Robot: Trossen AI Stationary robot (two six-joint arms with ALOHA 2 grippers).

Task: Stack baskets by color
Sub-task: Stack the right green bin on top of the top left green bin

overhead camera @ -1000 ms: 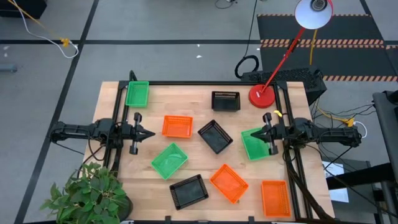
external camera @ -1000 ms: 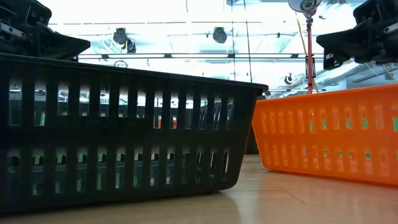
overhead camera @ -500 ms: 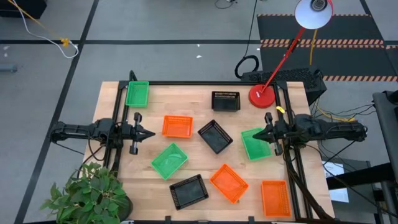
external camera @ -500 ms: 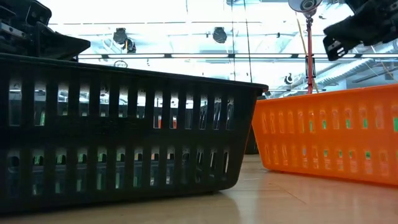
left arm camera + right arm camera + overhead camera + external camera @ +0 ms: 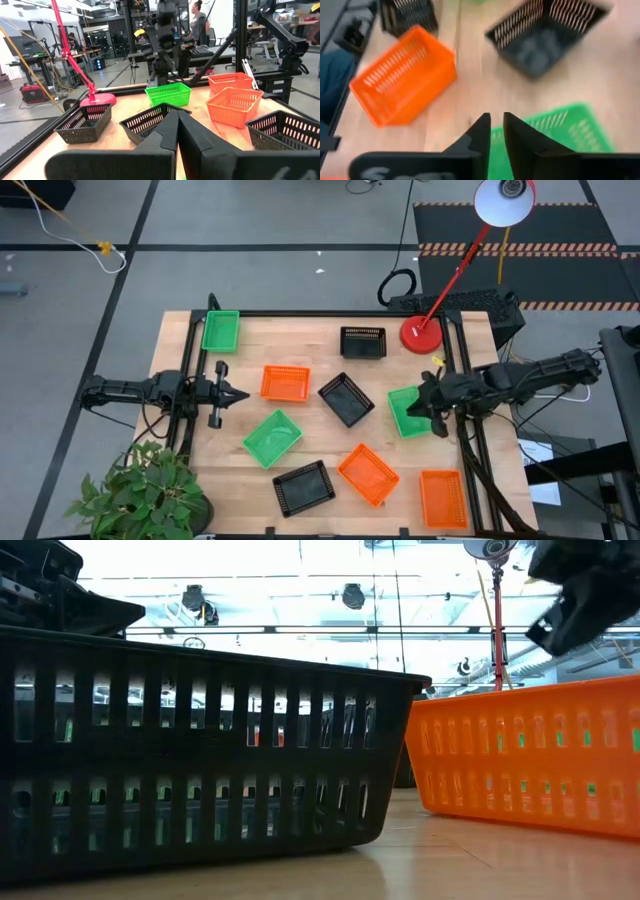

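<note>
Tabletop: right fingers (image 5: 424, 402) seemingly above green basket (image 5: 405, 412)

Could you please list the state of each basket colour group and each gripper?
green baskets: apart, unstacked.
orange baskets: apart, unstacked.
black baskets: apart, unstacked.
left gripper: shut, empty.
right gripper: slightly parted, over the rightmost green basket.

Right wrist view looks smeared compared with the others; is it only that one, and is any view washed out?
Right wrist view: streaked with motion blur, the orange basket, black basket and green basket all soft. Left wrist view: baskets sharp, the near fingers and the moving right arm soft. Low view: ceiling lights blown out white, black basket wall dark against them. High view: even and crisp.
</note>
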